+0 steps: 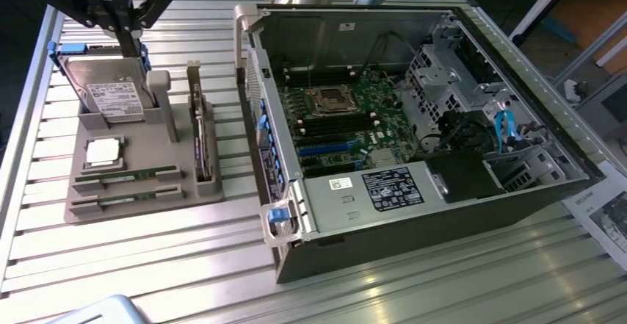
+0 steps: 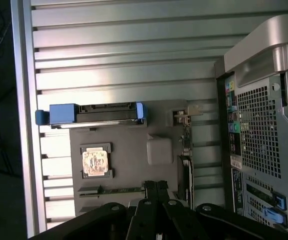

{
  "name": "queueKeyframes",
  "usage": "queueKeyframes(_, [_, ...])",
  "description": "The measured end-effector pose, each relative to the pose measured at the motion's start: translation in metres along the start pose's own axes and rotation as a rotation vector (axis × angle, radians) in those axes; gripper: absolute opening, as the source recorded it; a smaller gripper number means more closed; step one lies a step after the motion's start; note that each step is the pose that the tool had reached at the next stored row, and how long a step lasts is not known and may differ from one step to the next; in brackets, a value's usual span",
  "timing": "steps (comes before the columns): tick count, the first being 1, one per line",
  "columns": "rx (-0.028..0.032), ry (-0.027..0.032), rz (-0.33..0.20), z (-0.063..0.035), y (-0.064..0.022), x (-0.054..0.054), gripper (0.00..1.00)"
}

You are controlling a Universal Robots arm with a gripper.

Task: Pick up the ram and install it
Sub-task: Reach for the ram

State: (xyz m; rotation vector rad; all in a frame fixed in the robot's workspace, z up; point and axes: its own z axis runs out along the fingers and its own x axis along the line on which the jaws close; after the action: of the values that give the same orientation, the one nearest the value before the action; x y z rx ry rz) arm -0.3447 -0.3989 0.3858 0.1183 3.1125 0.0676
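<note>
Ribbed aluminium tabletop point(image 1: 147, 265) bears a grey plastic holder point(image 1: 137, 211). Two thin green ram sticks point(image 1: 128, 174) lie untouched in its nearest slots. Beyond them, above the silver hard drive point(image 1: 113, 95), the black gripper point(image 1: 131, 45) hangs closed and empty. Pickup and installation both remain.

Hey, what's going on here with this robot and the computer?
A robot arm's gripper hangs shut, holding nothing, above the hard drive in a gray parts tray beside an open computer case. Two ram sticks lie in their tray slots near a processor chip. Neither has been picked up yet.
</note>
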Motion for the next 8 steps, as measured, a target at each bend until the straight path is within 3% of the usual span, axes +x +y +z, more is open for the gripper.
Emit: queueKeyframes(8, [0.0000,0.0000,0.000,0.0000,-0.0003,0.0039,0.10])
